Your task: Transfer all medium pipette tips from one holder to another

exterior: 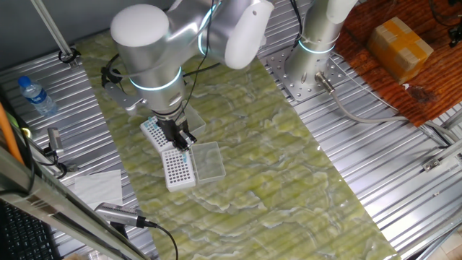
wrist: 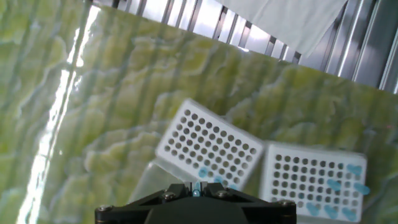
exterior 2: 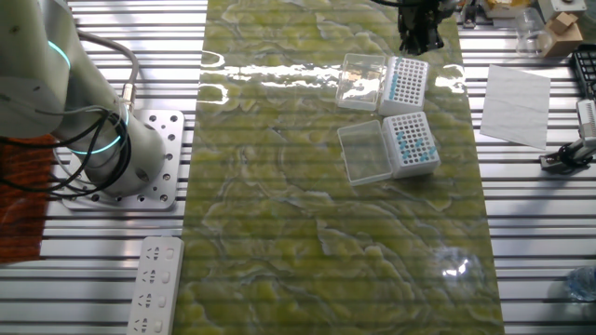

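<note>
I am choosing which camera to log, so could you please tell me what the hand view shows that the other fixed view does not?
Only the hand view: the tool pinching one blue tip.

Only the other fixed view: the clear hinged lids lying open beside both holders, the arm's base and a white power strip.

Both: the two white holders side by side on the green mat, with blue tips in each.

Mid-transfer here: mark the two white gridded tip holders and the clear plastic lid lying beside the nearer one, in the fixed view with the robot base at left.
Farther white gridded tip holder [exterior 2: 406, 82]: the other fixed view, top grid face.
Nearer white gridded tip holder [exterior 2: 411, 141]: the other fixed view, top grid face.
Clear plastic lid [exterior 2: 364, 154]: the other fixed view, flat centre panel.
</note>
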Tool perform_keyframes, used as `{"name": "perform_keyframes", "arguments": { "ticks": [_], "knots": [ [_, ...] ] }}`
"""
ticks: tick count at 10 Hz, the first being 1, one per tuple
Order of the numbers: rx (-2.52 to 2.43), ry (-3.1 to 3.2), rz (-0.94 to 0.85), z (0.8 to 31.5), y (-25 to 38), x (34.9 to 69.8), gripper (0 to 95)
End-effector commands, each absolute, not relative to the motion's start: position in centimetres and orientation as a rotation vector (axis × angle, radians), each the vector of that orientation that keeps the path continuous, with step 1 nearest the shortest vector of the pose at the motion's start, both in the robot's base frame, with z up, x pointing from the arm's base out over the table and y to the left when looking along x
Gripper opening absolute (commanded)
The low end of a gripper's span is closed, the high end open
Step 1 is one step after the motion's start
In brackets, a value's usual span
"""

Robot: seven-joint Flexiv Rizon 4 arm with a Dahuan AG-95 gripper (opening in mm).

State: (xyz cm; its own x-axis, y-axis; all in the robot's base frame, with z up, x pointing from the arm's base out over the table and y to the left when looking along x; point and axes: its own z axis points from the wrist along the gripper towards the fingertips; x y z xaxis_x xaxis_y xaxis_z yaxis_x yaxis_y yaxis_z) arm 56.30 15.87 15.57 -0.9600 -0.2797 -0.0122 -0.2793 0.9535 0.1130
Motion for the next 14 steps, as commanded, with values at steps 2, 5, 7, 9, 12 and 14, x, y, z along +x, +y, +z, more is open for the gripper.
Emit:
{"name": "perform_keyframes", "arguments": {
  "ticks": [2, 5, 7, 9, 12, 14],
  "knots": [
    [0.368, -3.109, -0.225, 15.3, 16.1, 56.5, 0.0],
    [0.338, -3.118, -0.251, 14.7, 16.2, 56.7, 0.0],
    [0.330, -3.122, -0.259, 14.4, 16.2, 56.8, 0.0],
    [0.317, -3.125, -0.269, 13.9, 16.3, 56.9, 0.0],
    [0.306, -3.123, -0.276, 13.7, 16.3, 56.9, 0.0],
    [0.297, -3.124, -0.284, 13.3, 16.4, 57.0, 0.0]
  ]
}}
